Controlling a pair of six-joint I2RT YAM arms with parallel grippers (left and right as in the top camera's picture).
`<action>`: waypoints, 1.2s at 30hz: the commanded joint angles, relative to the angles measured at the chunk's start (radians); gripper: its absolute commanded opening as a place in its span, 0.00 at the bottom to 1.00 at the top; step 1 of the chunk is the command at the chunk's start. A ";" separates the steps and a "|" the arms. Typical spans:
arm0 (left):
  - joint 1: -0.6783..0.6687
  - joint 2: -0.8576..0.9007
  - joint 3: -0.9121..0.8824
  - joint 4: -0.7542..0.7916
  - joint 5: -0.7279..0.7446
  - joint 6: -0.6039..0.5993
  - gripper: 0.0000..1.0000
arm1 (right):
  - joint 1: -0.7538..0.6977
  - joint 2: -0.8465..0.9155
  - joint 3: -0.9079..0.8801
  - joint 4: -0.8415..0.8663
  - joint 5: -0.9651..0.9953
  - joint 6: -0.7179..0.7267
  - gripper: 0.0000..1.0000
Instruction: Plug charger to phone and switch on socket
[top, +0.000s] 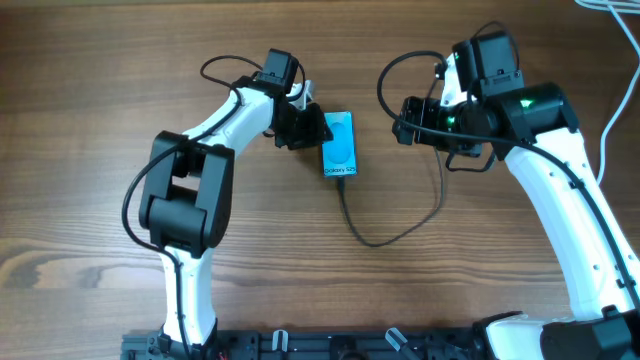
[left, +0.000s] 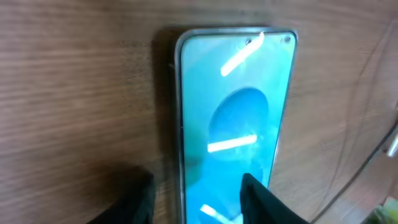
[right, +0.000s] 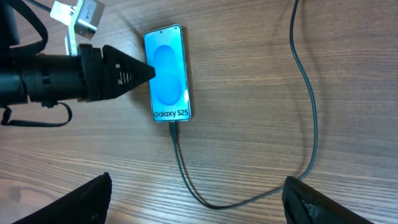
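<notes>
The phone (top: 339, 145) lies flat on the wooden table with its cyan screen up; it also shows in the left wrist view (left: 236, 112) and the right wrist view (right: 166, 68). The charger's black connector (right: 173, 129) sits in the phone's near end. Its thin black cable (top: 375, 240) loops across the table toward the right arm. My left gripper (top: 303, 126) is open at the phone's left edge. In the left wrist view (left: 196, 205), one finger is over the wood and one over the screen. My right gripper (top: 408, 120) is open wide and empty above the cable loop (right: 199, 202). The socket is out of view.
A thin white cord (top: 622, 70) runs along the far right edge of the table. The black cable (right: 308, 99) curves up the right side in the right wrist view. The arm bases stand at the table's front edge.
</notes>
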 joint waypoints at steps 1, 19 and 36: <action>0.003 -0.018 -0.008 -0.061 -0.017 0.009 0.49 | -0.002 0.011 -0.007 -0.005 -0.016 -0.006 0.90; 0.012 -0.633 -0.008 -0.293 -0.335 0.083 1.00 | -0.619 0.349 0.337 0.071 0.183 0.110 1.00; 0.012 -0.633 -0.008 -0.293 -0.335 0.083 1.00 | -0.655 0.774 0.318 0.267 0.121 0.009 1.00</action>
